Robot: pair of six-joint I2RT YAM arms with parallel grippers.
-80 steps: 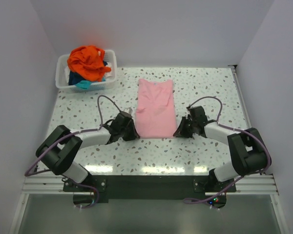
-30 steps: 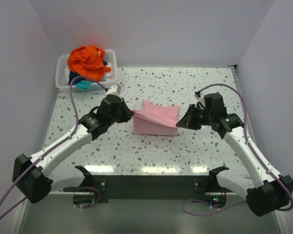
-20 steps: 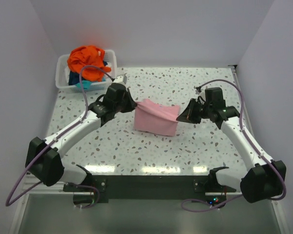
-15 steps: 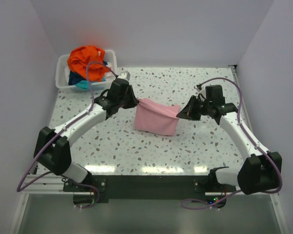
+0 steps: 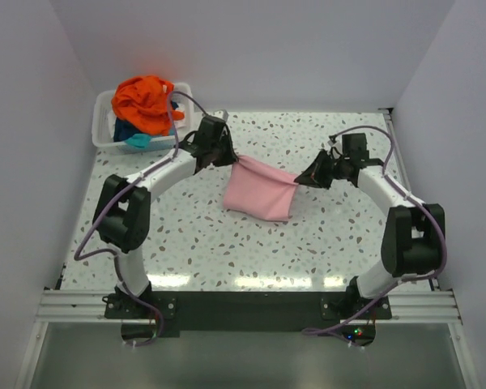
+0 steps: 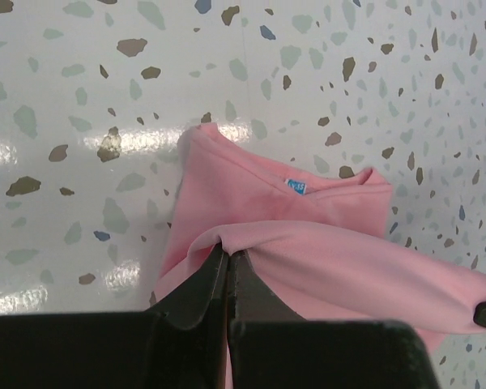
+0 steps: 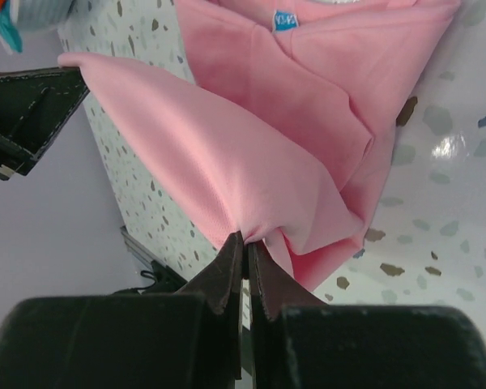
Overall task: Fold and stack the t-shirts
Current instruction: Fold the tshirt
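The light pink t-shirt [image 5: 261, 191] hangs folded between my two grippers over the middle of the table, its lower part resting on the surface. My left gripper [image 5: 232, 160] is shut on its left corner, seen in the left wrist view [image 6: 227, 250] with the pink cloth [image 6: 324, 259] draped over the jaws. My right gripper [image 5: 301, 180] is shut on its right corner, seen in the right wrist view [image 7: 244, 237] with the shirt [image 7: 259, 138] stretching away. The bright orange t-shirt [image 5: 144, 101] lies heaped on teal and dark blue shirts [image 5: 135, 136] at the back left.
A white plastic bin [image 5: 105, 130] at the back left corner holds the heaped shirts. White walls close in the speckled table [image 5: 227, 243] on three sides. A metal rail runs along the near edge.
Both grippers lifted the near edge of the flat pink shirt and carried it toward the back, doubling the shirt over itself. Both arms now reach far out.
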